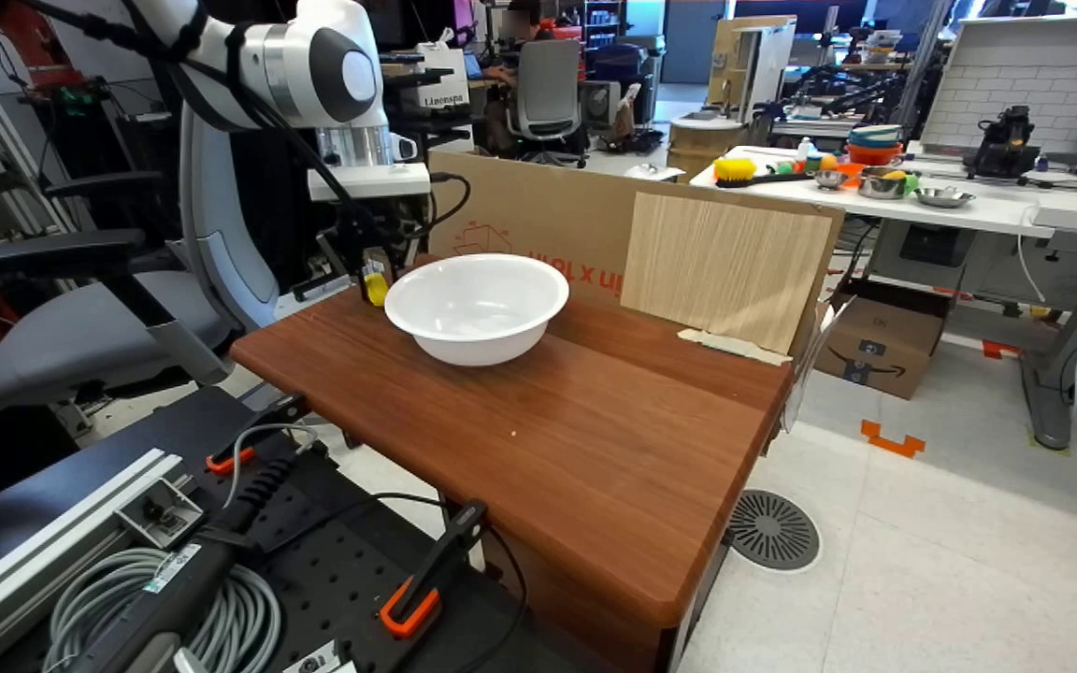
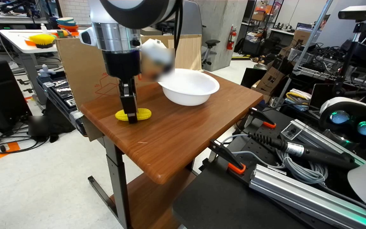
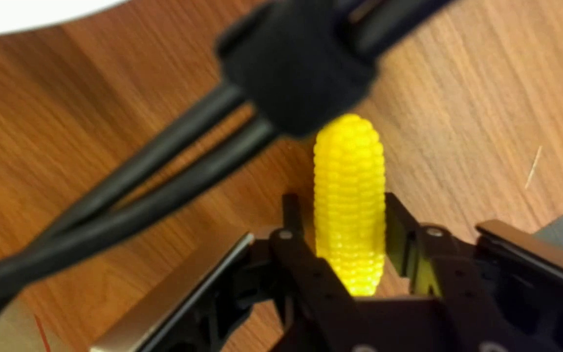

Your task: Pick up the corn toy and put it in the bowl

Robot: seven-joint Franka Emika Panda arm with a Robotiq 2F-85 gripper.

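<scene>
Watching from far, I see one brown wooden worktop [image 2: 173,133], a cardboard wall [image 1: 538,206] along its edge, and pale floor [image 1: 950,551] below. I count two black-orange clamps [image 2: 227,154], one white bowl [image 1: 478,348] on the worktop, and one yellow corn toy [image 2: 144,114] near the bowl, between two fingers [image 2: 129,103]; whether they squeeze it, I cannot tell.

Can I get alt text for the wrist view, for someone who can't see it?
A black claw straddles a yellow toy corn, with a wooden table beneath. Blurred black cables cross diagonally in front, and part of a white bowl shows at the top left.
</scene>
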